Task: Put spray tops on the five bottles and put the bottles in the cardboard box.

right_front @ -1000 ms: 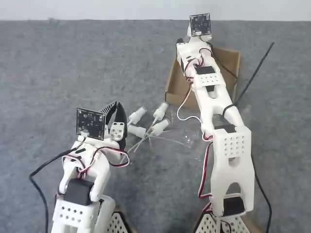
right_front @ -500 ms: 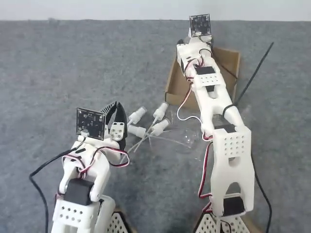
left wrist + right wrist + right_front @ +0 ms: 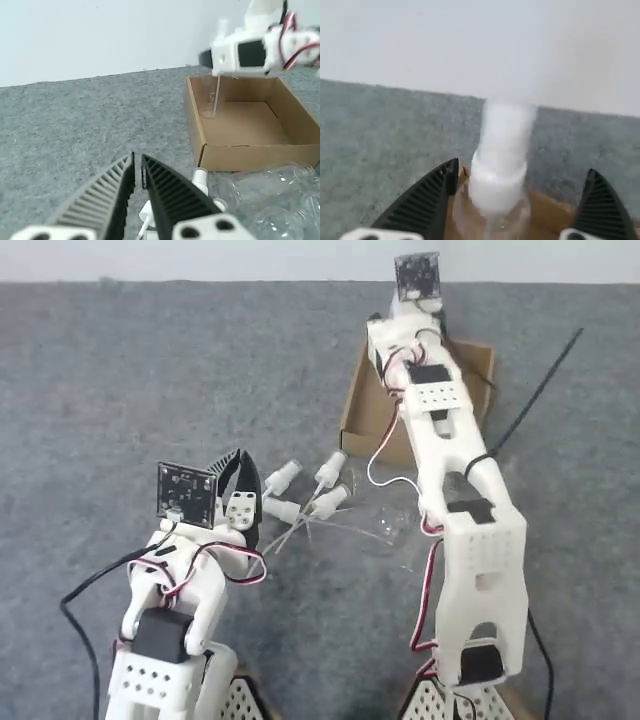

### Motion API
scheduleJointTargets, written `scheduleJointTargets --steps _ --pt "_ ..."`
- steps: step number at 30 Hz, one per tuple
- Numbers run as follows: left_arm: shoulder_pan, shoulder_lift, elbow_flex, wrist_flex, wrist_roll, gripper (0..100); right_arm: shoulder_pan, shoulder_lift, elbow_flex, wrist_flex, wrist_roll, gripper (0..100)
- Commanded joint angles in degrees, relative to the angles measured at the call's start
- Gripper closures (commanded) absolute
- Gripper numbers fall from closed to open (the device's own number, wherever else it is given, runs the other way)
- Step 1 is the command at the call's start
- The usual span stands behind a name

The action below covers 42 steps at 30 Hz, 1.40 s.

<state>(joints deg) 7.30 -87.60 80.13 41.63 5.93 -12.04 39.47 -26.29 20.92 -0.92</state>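
Right gripper (image 3: pixel 522 172) is spread wide over the cardboard box (image 3: pixel 240 150), with 1 capped bottle (image 3: pixel 502 170) loose between the jaws, standing in the box. Left gripper (image 3: pixel 138 161) is nearly closed and empty, near the loose spray tops (image 3: pixel 285 478). Best to stay inside the walls and lift straight up, jaws wide.

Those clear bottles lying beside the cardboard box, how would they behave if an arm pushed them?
Probably roll, since the clear bottles lie on their sides. Likely light, as they look empty. The grey carpet may slow them.
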Motion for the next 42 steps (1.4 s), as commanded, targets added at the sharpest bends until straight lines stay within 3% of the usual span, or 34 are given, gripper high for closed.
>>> scheduleJointTargets --steps 1,7,28,33,38,42 --pt "-0.26 -0.88 -0.4 -1.76 -0.44 99 0.48 -8.92 -4.22 1.19 0.62 67.6" --pt "-0.35 -0.88 -0.4 -1.76 -0.44 99 0.84 -14.73 -4.22 5.76 0.62 67.6" --pt "-0.35 -0.88 -0.4 -1.76 -0.44 99 6.2 -46.2 -3.87 63.96 1.05 67.4" --pt "-0.44 -0.88 -0.4 -1.76 -0.44 99 9.36 -48.84 -3.87 74.51 5.27 67.7" --pt "-0.44 -0.88 -0.4 -1.76 -0.44 99 15.08 -47.43 -0.88 81.1 5.36 67.7" --pt "-0.44 -0.88 -0.4 -1.76 -0.44 99 19.12 -45.93 10.73 76.0 5.36 67.7"
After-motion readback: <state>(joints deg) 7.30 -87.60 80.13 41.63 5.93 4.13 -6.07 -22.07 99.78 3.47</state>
